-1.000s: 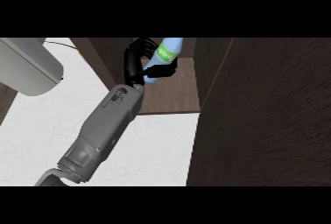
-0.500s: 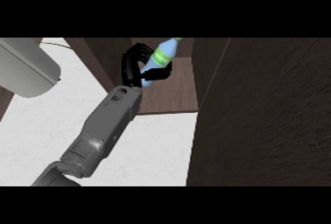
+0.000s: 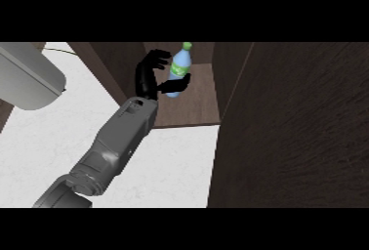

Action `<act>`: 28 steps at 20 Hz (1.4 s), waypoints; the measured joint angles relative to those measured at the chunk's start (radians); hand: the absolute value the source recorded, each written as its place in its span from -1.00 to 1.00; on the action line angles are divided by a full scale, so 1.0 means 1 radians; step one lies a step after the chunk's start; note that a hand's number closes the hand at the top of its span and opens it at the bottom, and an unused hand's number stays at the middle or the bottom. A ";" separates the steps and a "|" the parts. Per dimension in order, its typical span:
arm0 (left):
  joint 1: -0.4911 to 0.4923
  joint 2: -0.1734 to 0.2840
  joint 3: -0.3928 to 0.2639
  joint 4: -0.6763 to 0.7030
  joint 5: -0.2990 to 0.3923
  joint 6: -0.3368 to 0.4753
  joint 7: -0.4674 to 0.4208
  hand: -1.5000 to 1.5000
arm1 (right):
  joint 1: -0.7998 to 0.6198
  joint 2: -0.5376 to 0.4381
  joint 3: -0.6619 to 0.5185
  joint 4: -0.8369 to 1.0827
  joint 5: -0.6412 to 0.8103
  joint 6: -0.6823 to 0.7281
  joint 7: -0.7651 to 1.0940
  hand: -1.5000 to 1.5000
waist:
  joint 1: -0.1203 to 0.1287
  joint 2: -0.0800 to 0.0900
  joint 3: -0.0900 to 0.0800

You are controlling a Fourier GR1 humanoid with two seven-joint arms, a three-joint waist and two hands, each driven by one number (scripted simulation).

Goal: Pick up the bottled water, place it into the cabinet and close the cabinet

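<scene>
Bottled water [image 3: 179,72] stands nearly upright inside the open cabinet [image 3: 189,113], on its shelf, green cap up. Your hand [image 3: 154,78] is open beside it, thumb at the lower body. You should judge it light, smooth and slippery, so hold the waist below the label.

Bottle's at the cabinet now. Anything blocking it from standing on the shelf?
Nothing visible does. The hand has let go of the bottled water on the cabinet's shelf, inside the opening. The shelf part that shows is bare, and the dark door stands open to the right.
</scene>
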 measured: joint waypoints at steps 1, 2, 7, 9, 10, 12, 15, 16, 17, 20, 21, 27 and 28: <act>-0.010 0.000 -0.004 0.019 -0.008 0.013 0.007 -1.00 | 0.001 -0.001 -0.001 0.003 -0.002 0.002 -0.005 -1.00 | -0.002 0.001 0.000; -0.017 0.000 -0.011 0.034 -0.016 0.026 0.012 -1.00 | 0.004 -0.004 0.001 0.004 -0.003 0.003 -0.012 -1.00 | -0.004 0.001 0.000; -0.036 0.000 -0.023 0.083 -0.046 0.067 0.010 -1.00 | 0.003 -0.007 -0.001 0.004 -0.007 0.003 -0.026 -1.00 | -0.010 0.003 0.001; -0.038 0.001 -0.023 0.090 -0.052 0.081 0.001 -1.00 | 0.002 -0.013 -0.001 0.005 -0.009 0.009 -0.030 -1.00 | -0.013 0.005 0.001; -0.036 0.000 -0.020 0.090 -0.053 0.082 -0.006 -1.00 | 0.002 -0.014 0.000 0.003 -0.010 0.007 -0.024 -1.00 | -0.013 0.005 0.001; -0.039 0.001 -0.015 0.096 -0.054 0.092 -0.008 -1.00 | 0.000 -0.016 0.001 0.003 -0.011 0.007 -0.024 -1.00 | -0.016 0.005 0.001; -0.044 0.001 -0.005 0.103 -0.052 0.095 -0.007 -1.00 | 0.004 -0.022 0.005 -0.001 -0.013 0.007 -0.030 -1.00 | -0.018 0.005 0.001; -0.043 0.001 0.000 0.102 -0.050 0.093 -0.010 -1.00 | 0.008 -0.026 0.007 -0.001 -0.014 0.007 -0.036 -1.00 | -0.018 0.005 0.001; -0.037 0.000 0.005 0.094 -0.047 0.083 -0.023 -1.00 | 0.012 -0.028 0.008 -0.001 -0.015 0.007 -0.040 -1.00 | -0.017 0.005 0.001; -0.028 0.000 0.017 0.077 -0.039 0.031 -0.051 -1.00 | 0.006 -0.022 0.009 0.001 -0.016 -0.001 -0.033 -1.00 | -0.010 0.004 0.000; -0.015 0.000 0.026 0.059 -0.029 0.011 -0.078 1.00 | 0.002 -0.024 0.007 0.001 -0.016 0.001 -0.031 -1.00 | -0.009 0.005 -0.001; 0.021 0.001 0.072 -0.039 0.048 -0.172 -0.190 1.00 | -0.004 -0.022 0.005 0.003 -0.022 -0.001 -0.029 -1.00 | 0.001 0.001 -0.002; 0.023 0.001 0.075 -0.052 0.063 -0.198 -0.205 1.00 | -0.005 -0.022 0.005 0.003 -0.022 0.000 -0.028 -1.00 | 0.002 0.000 -0.002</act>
